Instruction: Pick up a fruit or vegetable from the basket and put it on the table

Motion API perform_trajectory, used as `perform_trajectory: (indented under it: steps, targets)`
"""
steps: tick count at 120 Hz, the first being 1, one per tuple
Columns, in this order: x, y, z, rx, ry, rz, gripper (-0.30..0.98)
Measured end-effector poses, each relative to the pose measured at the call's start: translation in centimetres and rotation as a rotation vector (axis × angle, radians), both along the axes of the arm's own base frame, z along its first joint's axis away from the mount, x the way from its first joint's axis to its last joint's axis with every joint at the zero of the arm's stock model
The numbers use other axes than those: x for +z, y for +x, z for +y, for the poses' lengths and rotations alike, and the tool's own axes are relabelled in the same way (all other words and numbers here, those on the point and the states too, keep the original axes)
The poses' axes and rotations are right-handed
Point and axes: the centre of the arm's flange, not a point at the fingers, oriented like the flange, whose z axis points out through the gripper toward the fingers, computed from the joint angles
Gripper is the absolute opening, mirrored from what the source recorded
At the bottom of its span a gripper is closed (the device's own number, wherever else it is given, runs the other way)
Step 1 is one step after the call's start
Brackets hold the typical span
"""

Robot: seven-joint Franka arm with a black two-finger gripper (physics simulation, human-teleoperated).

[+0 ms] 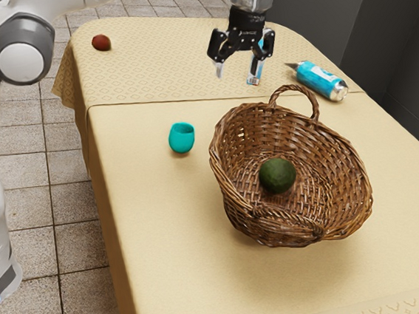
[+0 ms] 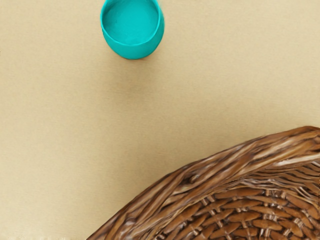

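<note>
**A green fruit (image 1: 277, 175) sat inside the brown basket (image 1: 350, 188)**

The claw (image 1: 237, 78) hung up higher than the basket, with its two fingers spread wide. A blue-green cup (image 1: 182, 139) stood near the basket. A blue can (image 1: 322, 81) lay past the basket's handle. A little red ball (image 1: 100, 43) was far from the basket.

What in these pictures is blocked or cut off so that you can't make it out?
- Basket: wrist view, cut off by the right and lower edges.
- Cup: wrist view, part of its rim cut off by the upper edge.
- Green fruit: exterior view, its underside hidden by its own body.
- Arm: exterior view, a stretch cut off by the upper edge.
- Can: exterior view, print too small to read.
</note>
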Motion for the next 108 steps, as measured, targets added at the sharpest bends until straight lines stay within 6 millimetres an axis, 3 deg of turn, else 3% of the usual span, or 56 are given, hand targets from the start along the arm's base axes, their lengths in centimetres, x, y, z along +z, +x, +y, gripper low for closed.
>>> perform_trajectory:
  steps: [16, 22, 30, 42, 48, 52, 63, 68, 99, 108]
  targets:
    - [-0.1, 0.4, -0.6, 0.150, 0.003, -0.002, 0.69]
    - [1.9, -0.9, -2.3, 0.174, 0.003, -0.037, 0.69]
    - [3.7, -2.4, -7.8, 0.140, 0.000, -0.067, 0.69]
    - [3.5, -4.4, -18.4, 0.024, -0.022, -0.055, 0.69]
    - [2.6, -4.5, -20.8, 0.005, -0.040, -0.031, 0.69]
    - [2.3, -4.0, -20.0, 0.010, -0.045, -0.025, 0.69]
    - [-0.3, -0.4, -13.4, 0.044, -0.042, 0.006, 0.69]
    - [-1.4, 0.7, -11.8, 0.017, -0.031, 0.014, 0.69]
    - [-5.8, 4.4, -11.0, -0.267, -0.024, -0.007, 0.69]
    - [-6.0, 4.8, -10.9, -0.333, -0.025, -0.028, 0.69]
